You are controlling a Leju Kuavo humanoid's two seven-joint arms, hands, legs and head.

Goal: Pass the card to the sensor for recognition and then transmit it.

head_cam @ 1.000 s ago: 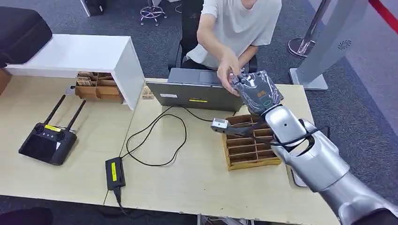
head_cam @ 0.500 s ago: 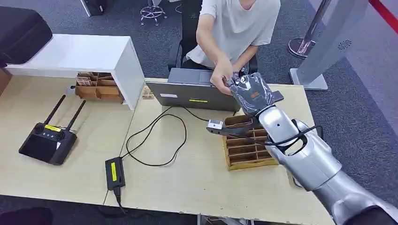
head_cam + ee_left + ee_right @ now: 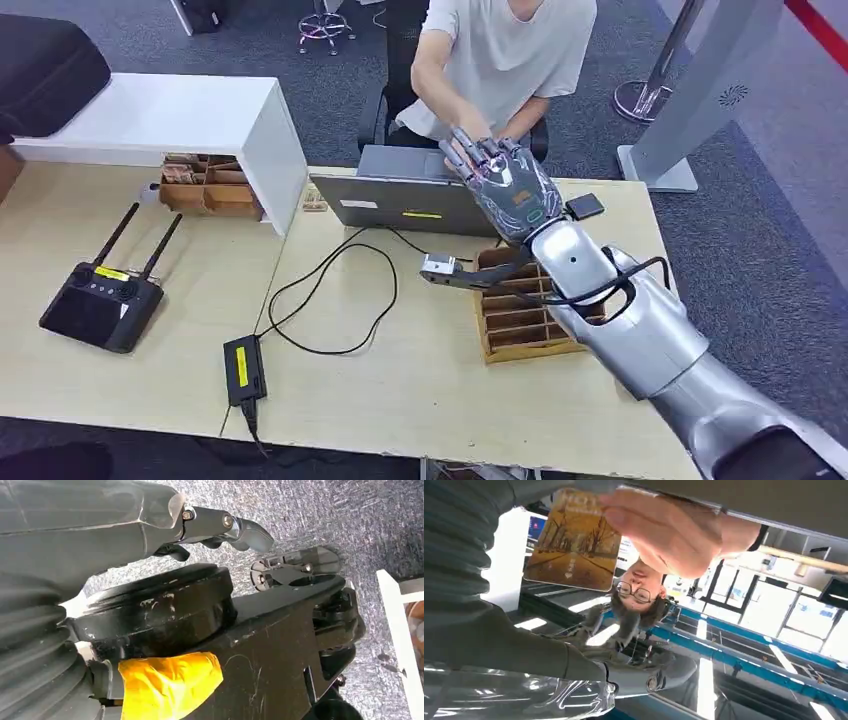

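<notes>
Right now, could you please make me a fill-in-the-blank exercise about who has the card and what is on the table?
The card is held by the ___, not by the robot.
The right hand reaches out above the grey ___.
The black controller has two ___.
Missing words: person; laptop; antennas.

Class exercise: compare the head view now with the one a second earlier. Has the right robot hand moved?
Yes. The right robot hand has shifted left along the laptop, away from the table's right edge, and its fingers have spread open.
</notes>
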